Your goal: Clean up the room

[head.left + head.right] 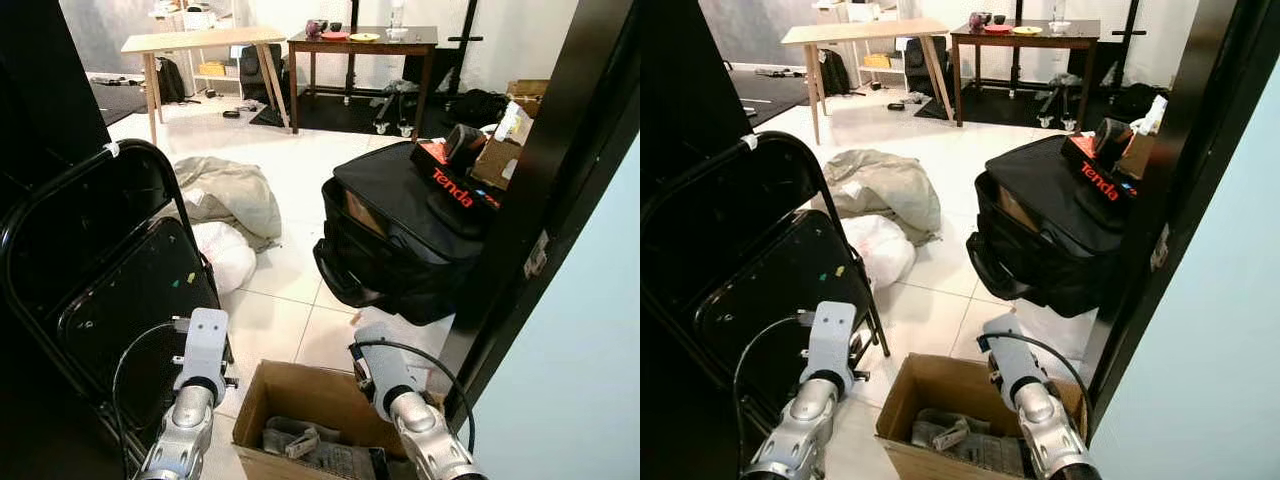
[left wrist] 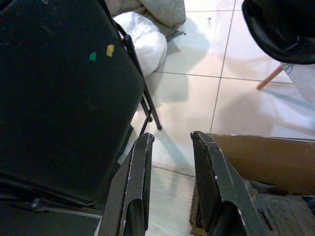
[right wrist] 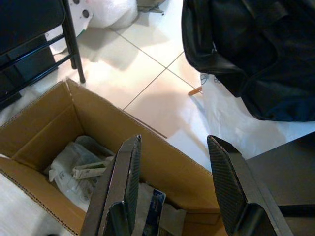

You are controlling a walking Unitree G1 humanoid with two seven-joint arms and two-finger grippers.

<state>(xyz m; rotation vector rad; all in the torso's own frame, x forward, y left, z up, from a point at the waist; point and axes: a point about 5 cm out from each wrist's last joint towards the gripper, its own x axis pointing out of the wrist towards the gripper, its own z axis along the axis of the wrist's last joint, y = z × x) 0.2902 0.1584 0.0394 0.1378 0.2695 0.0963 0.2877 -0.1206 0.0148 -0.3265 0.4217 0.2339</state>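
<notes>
An open cardboard box (image 1: 300, 392) stands on the white tile floor at my feet, holding crumpled plastic wrappers and paper (image 3: 81, 167). My left gripper (image 2: 172, 138) hangs open and empty over the floor, between the box's left wall (image 2: 266, 157) and a black folding chair (image 2: 59, 98). Above the box's far rim (image 3: 162, 160) my right gripper (image 3: 174, 142) is also open and empty. Further out on the floor lie a grey cloth heap (image 1: 235, 195) and a white plastic bag (image 1: 228, 255).
A large black bag (image 1: 400, 235) with a red-lettered Tenda box (image 1: 455, 188) on top sits to the right, beside a dark door frame (image 1: 545, 200). A small wooden stick (image 3: 195, 91) lies on a tile. Two tables (image 1: 205, 42) and more clutter stand at the far wall.
</notes>
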